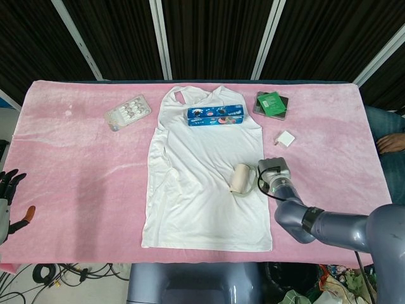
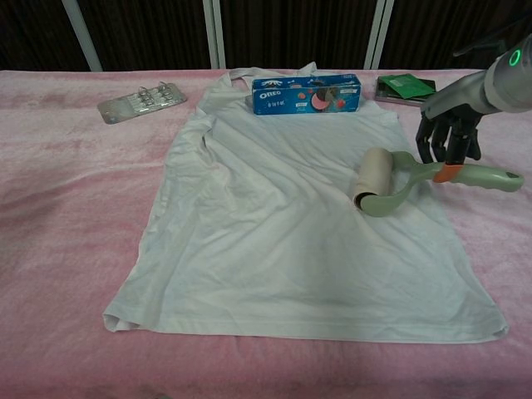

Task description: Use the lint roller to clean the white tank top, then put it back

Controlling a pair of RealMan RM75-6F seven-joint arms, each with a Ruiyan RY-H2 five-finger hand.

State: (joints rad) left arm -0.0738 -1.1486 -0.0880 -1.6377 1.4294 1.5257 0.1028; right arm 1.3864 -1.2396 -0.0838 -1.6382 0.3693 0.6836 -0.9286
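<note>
Your right hand (image 2: 450, 143) holds the roller (image 2: 413, 178) by its green handle, with the fingers (image 2: 434, 148) curled down around it and the orange thumb tip against it, so the roll can turn freely on the cloth. The roll sits on the right edge of the top (image 2: 283, 224), and the handle sticks out past the cloth over the pink table (image 2: 66, 216). That low, flat hold keeps the sticky roll pressed on the top. The top lies spread out flat, which makes it easy to roll over. A blue cookie box (image 2: 307, 92) rests on its upper part, so you cannot clean under it. I think most of the top is not rolled yet, but lint is too small to see here. Your left hand (image 1: 9, 196) waits at the far left edge with fingers apart, holding nothing.
</note>
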